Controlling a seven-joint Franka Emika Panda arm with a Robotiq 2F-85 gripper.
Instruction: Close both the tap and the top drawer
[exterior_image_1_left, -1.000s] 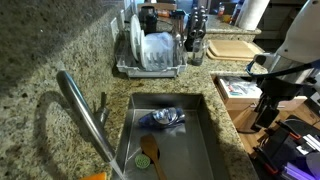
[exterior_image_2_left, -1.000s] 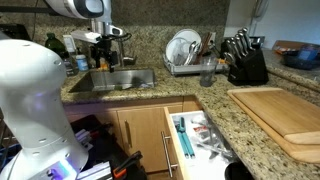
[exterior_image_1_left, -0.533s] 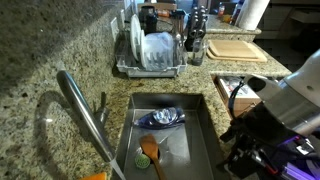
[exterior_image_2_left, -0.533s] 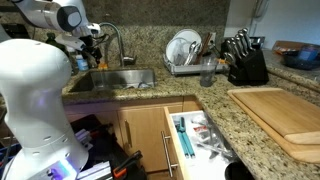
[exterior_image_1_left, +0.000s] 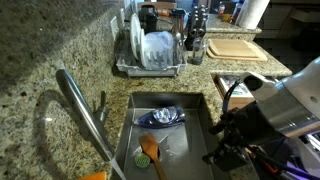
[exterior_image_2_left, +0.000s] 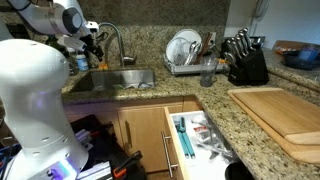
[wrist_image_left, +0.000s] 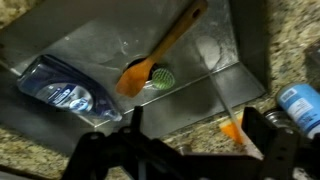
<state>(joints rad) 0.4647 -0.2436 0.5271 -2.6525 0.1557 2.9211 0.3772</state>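
Evidently the arm had swung across in the last second, leaving the drawer side and coming over the sink (exterior_image_1_left: 125, 130), so that the claw (wrist_image_left: 185, 160) looked down into the basin from its front edge. Its jaws stood spread wide with nothing between them. Below lay an orange spatula (wrist_image_left: 165, 50) and a blue bottle (wrist_image_left: 65, 90), both untouched. The tap (exterior_image_2_left: 115, 40) rose at the far side of the basin, with the claw (exterior_image_2_left: 92, 35) near its arched spout in an exterior view but apart from it; its small lever (exterior_image_1_left: 102, 100) had not been reached. Whether water was running could not be told. The top drawer (exterior_image_2_left: 195, 140) still stood pulled out beneath the granite table (exterior_image_2_left: 210, 90), cutlery showing inside. The shift suggested that the tap was being taken first: neither half of the task looked done, and the next move probably called for crossing the basin to the lever.
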